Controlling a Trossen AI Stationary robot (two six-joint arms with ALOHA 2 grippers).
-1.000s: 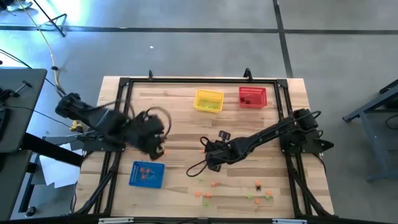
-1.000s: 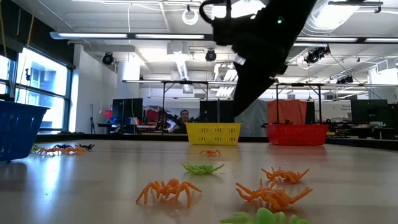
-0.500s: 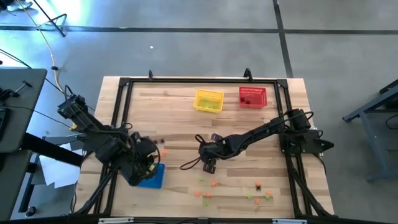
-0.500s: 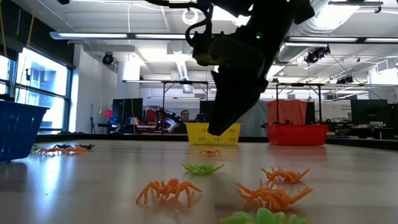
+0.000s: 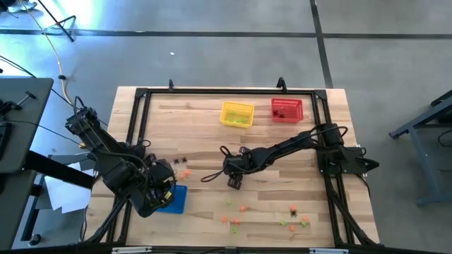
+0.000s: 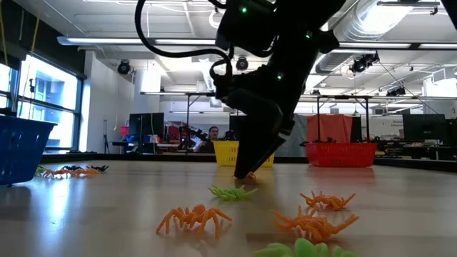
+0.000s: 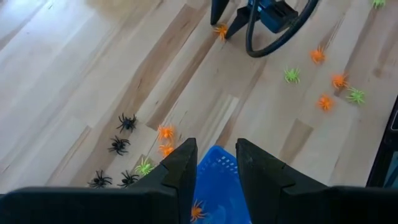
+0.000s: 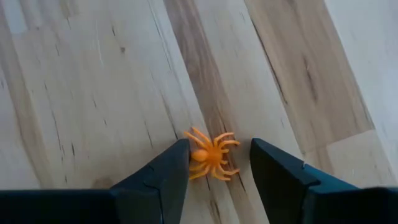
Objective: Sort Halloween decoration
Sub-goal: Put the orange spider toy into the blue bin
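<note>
Orange spider [image 8: 210, 155] flat, between right fingers [image 8: 163, 176]

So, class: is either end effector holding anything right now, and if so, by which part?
Nothing is held. The right end effector is open, straddling an orange spider on the table; the left end effector hangs open over the blue basket.

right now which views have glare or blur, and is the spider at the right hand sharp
Right wrist view: the orange spider is sharp between the open right hand fingers. Low view: nearest green spider is soft; ceiling lights glare. High view: pale glare on the floor at top left.
</note>
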